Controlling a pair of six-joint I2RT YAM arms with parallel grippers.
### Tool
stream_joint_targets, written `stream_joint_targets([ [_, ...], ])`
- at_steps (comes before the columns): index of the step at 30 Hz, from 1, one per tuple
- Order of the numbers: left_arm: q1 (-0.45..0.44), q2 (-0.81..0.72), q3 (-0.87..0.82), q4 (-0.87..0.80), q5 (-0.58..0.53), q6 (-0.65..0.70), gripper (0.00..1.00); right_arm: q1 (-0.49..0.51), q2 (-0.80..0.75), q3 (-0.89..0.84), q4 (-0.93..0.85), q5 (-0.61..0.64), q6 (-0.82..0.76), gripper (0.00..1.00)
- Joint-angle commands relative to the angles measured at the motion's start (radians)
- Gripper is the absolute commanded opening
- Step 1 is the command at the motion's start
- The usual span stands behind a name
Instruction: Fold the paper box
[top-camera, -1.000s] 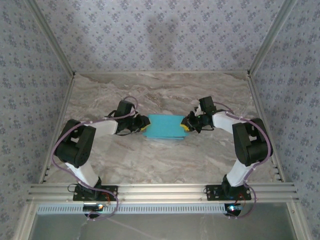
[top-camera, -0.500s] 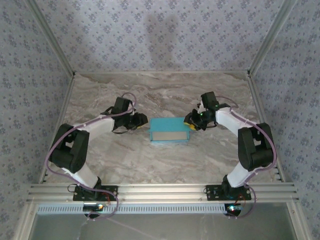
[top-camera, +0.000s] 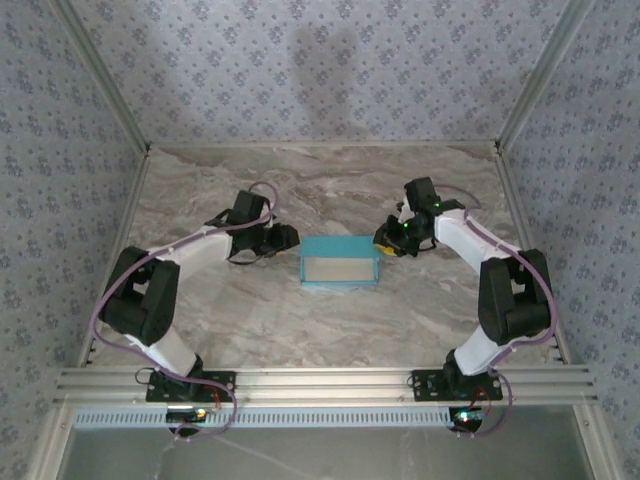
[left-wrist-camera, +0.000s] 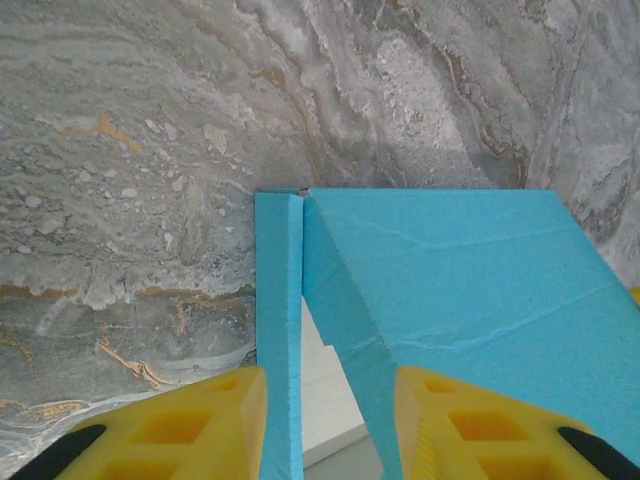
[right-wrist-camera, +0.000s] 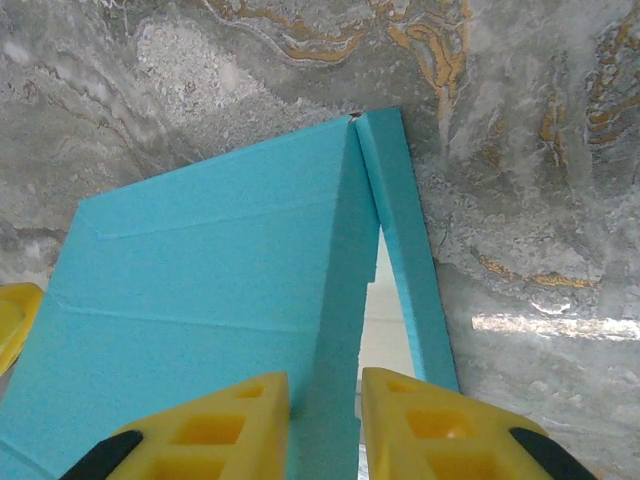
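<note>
While open-topped, paper box (top-camera: 340, 262) on table (top-camera: 250, 320).

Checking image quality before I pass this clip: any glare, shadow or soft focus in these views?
Top external: even, soft light, with a faint shadow smudge on the back wall. Right wrist: a bright glare streak on the marble table; the paper box is crisp. Left wrist: no glare; the yellow fingers at the bottom edge look slightly soft.
</note>
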Motion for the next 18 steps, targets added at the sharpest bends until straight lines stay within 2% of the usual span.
stream_joint_targets([
  [1,-0.013,0.006,0.014,-0.020,-0.013,0.024,0.38,0.020,0.001,-0.028,0.002,0.036,-0.024,0.27],
  [12,-0.017,-0.006,-0.027,-0.016,-0.058,0.029,0.37,0.097,0.051,-0.051,-0.016,0.199,-0.083,0.27],
  [18,-0.072,0.046,-0.042,0.010,-0.071,0.026,0.36,0.124,0.083,-0.067,-0.001,0.238,-0.087,0.27],
])
